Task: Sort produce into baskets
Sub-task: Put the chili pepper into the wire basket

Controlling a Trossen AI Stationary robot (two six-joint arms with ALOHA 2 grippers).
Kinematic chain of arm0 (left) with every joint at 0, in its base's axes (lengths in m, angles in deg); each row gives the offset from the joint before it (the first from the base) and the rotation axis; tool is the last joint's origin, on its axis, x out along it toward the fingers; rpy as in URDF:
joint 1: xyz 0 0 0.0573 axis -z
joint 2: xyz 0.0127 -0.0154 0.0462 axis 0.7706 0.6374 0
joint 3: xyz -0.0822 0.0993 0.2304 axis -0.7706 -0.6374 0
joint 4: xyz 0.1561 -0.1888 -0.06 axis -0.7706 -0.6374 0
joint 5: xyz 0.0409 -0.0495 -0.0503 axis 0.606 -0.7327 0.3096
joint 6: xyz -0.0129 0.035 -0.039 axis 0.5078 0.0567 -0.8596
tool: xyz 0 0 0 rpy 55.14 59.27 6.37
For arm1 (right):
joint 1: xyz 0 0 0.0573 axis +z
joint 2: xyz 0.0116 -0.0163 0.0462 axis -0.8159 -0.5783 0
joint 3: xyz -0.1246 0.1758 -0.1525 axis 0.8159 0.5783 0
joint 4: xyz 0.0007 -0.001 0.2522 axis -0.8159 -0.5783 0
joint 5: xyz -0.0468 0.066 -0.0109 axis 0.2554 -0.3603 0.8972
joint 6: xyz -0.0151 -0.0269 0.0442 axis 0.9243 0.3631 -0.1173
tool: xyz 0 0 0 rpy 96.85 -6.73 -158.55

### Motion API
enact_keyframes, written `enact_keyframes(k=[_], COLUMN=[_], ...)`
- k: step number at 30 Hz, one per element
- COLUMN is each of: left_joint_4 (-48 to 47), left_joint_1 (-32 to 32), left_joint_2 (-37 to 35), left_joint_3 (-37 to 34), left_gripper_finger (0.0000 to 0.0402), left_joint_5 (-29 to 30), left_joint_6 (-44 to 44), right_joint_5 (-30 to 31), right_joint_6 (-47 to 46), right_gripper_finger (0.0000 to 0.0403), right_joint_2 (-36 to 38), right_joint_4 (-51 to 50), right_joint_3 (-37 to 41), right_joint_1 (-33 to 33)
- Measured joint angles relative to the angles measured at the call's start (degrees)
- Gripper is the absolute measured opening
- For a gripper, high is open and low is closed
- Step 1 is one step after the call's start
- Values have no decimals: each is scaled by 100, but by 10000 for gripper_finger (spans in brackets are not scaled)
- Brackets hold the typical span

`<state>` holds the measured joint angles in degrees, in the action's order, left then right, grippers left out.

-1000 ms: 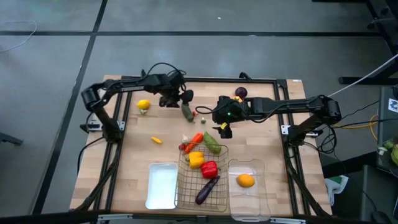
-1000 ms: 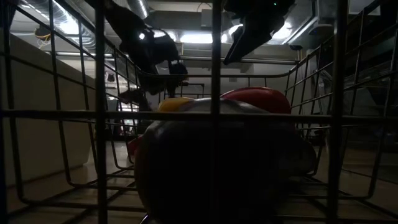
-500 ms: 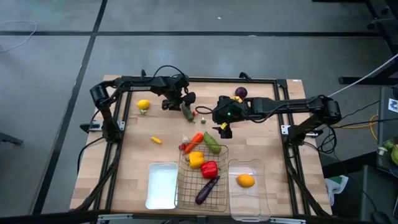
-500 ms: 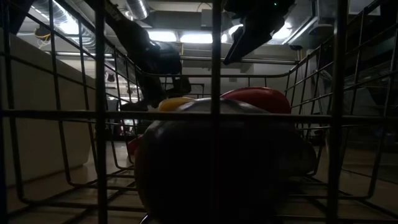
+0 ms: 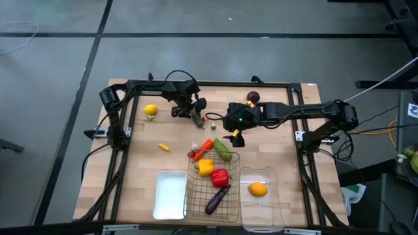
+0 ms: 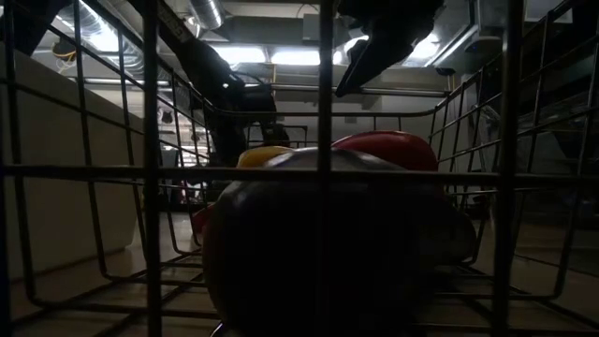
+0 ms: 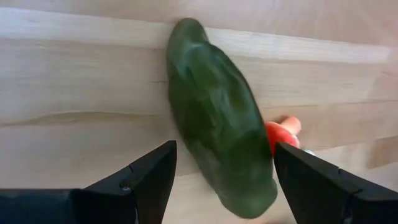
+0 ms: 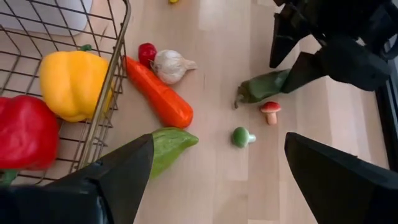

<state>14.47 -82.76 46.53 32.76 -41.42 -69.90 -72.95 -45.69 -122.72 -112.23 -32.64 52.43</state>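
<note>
A dark green cucumber lies flat on the wooden table near its far edge. My left gripper points steeply down over it, open, with one finger on each side of its near half. I cannot tell whether either finger touches it. My right gripper hangs open above the table, just beyond the far rim of the wire-mesh basket, with nothing between its fingers. In the basket lie a yellow pepper, a red pepper and a purple eggplant.
A carrot, a garlic bulb and a light green vegetable lie at the basket's far rim. Small red and green mushrooms lie by the cucumber. White tray left of the basket. Clear bin right, holding an orange. Lemon far left.
My left gripper has come down toward the cucumber, moved a little toward the table's right edge and rolled slightly. Its fingers now stand on either side of the cucumber, their gap unchanged. The cucumber has stayed where it was.
</note>
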Motion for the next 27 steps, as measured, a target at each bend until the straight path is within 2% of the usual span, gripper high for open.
enact_keyframes(k=[12, 22, 27], left_joint_4=[-151, -148, -81], left_joint_1=[-11, -11, -10], left_joint_2=[68, 64, 62], left_joint_3=[-2, -2, -2], left_gripper_finger=[258, 179, 162], left_joint_5=[-31, -31, -30], left_joint_6=[198, 462, 729], right_joint_5=[-22, -22, -22], right_joint_6=[1, 1, 1], right_gripper_finger=[360, 360, 360], right_joint_2=[-2, -2, -2], right_joint_4=[-8, -14, -14], right_joint_3=[-2, -2, -2], right_joint_1=[0, 0, 0])
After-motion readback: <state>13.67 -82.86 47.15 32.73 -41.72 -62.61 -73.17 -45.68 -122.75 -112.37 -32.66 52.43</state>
